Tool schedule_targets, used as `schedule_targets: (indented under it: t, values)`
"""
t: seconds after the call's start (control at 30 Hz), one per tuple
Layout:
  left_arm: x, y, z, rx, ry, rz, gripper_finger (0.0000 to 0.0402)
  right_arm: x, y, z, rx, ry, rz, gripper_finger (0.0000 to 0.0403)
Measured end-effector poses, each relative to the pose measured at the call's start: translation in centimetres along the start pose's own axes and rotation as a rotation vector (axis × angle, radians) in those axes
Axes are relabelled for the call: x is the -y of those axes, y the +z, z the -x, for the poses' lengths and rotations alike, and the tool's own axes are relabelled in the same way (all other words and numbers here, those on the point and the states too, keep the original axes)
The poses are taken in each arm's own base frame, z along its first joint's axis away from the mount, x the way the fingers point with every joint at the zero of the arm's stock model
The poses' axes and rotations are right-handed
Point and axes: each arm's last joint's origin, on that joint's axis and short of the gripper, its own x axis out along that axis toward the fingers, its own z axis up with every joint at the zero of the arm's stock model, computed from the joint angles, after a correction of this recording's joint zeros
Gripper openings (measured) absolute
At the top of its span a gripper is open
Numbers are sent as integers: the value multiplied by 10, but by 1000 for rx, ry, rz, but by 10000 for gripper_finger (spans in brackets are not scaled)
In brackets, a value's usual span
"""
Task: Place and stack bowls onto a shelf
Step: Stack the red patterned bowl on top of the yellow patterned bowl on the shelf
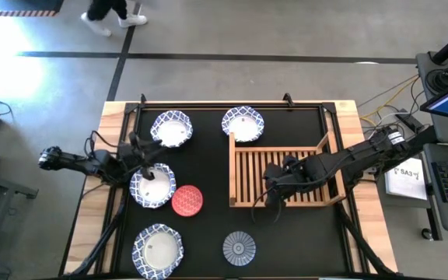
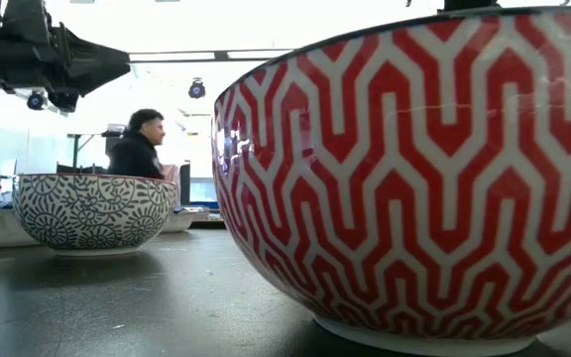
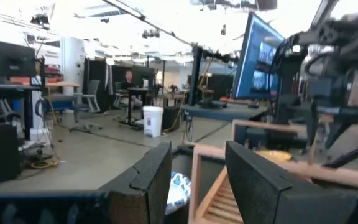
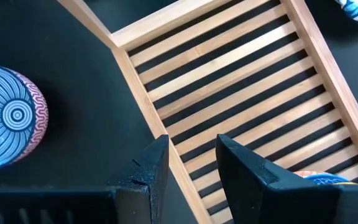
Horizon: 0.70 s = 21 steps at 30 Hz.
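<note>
The light-wood slatted shelf (image 1: 286, 159) lies on the black mat at the right. My right gripper (image 1: 274, 201) hovers open above the shelf's near rail (image 4: 185, 177), pointing steeply down, with nothing between its fingers. A small blue bowl (image 4: 319, 181) peeks out behind one finger, on the slats. My left gripper (image 1: 145, 161) stands open and about level above a blue-and-white bowl (image 1: 152, 188), pointing toward the shelf (image 3: 229, 186). The red bowl (image 1: 187, 200) rests on its foot beside it. A grey-blue radial bowl (image 1: 239, 247) sits near the front edge.
More blue-and-white bowls stand on the mat at the far left (image 1: 171, 128), far middle (image 1: 243, 124) and near left (image 1: 159, 250). In the low view the red bowl (image 2: 414, 178) fills the foreground. A person (image 2: 139, 149) sits in the room beyond the table.
</note>
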Motion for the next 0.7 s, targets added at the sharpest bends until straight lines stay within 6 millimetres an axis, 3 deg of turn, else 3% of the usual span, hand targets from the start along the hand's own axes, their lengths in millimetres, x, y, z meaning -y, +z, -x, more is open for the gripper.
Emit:
schedule_targets:
  t: [0.1, 0.3, 0.7]
  values:
    - [0, 3, 0, 24, -16, 70, 135, 0, 0, 0, 0, 0, 16, 123]
    - [11, -5, -4, -63, -231, 239, 135, 0, 0, 0, 0, 0, 57, 125]
    - [24, -29, -14, -330, -261, 448, 135, 1, 1, 0, 15, -16, 16, 121]
